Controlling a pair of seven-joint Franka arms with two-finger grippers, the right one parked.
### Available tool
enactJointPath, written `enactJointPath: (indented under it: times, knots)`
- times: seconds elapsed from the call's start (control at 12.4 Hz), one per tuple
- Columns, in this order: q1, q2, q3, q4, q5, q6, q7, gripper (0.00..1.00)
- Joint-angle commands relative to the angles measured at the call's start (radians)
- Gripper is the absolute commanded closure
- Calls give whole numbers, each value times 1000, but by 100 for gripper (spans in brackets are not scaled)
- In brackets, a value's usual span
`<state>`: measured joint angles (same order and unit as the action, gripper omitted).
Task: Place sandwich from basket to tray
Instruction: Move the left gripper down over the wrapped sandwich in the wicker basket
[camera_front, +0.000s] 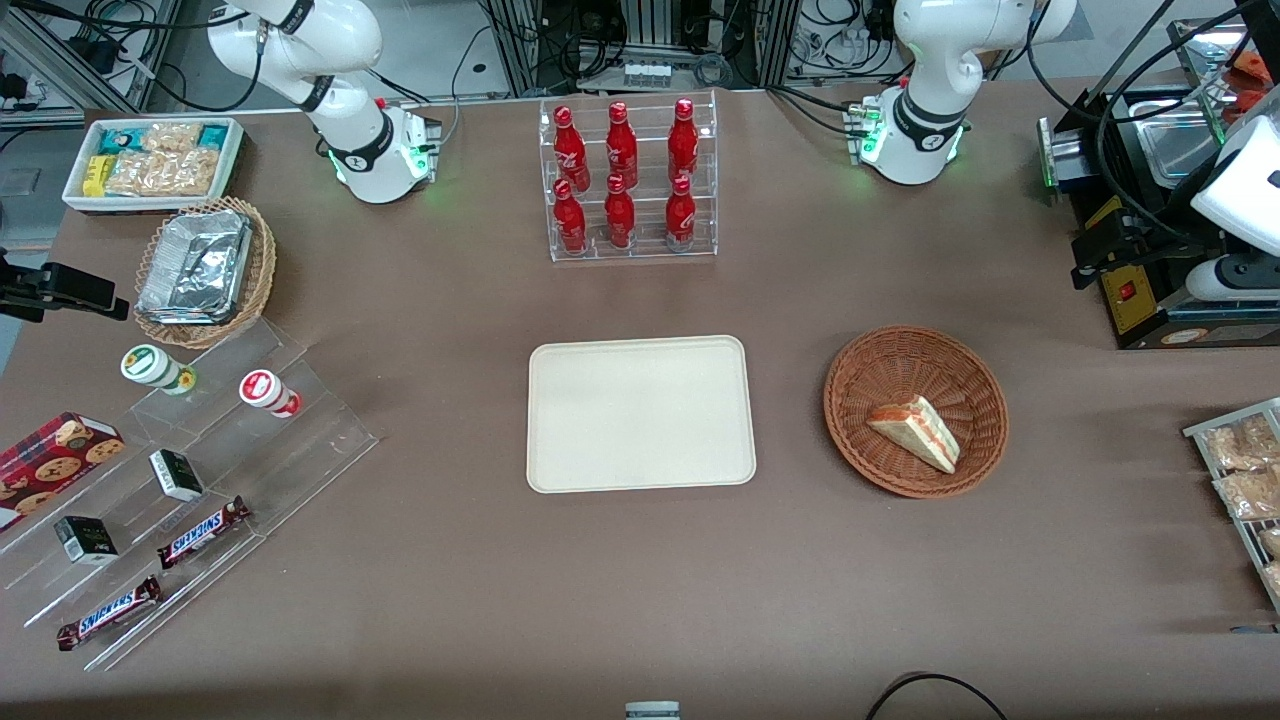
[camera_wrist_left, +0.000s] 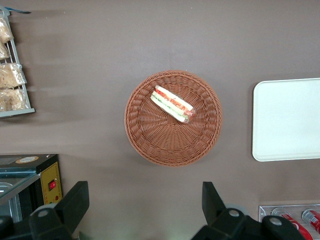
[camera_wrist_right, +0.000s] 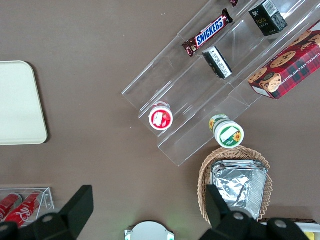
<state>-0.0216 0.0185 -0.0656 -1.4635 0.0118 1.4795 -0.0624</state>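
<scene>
The sandwich, a white wedge with orange-red and green filling, lies in the reddish-brown wicker basket. The cream tray lies flat beside the basket, toward the parked arm's end, with bare table between them. In the left wrist view my left gripper is open and holds nothing, high above the table. It is over bare table farther from the front camera than the basket. The sandwich and an end of the tray show there too. The gripper is in the front view.
A clear rack of red bottles stands farther back than the tray. A black machine and a wire rack of snack packets stand at the working arm's end. A foil-filled tan basket, a white snack bin and clear steps stand at the parked arm's end.
</scene>
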Motion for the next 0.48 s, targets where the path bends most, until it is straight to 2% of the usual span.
enactJointPath:
  times: [0.0, 0.24, 0.4]
  knots:
    - [11, -8, -7, -4, 14, -16, 9, 0]
    - [9, 21, -10, -53, 14, 11, -36, 0]
    - [2, 29, -14, -160, 16, 112, -100, 0]
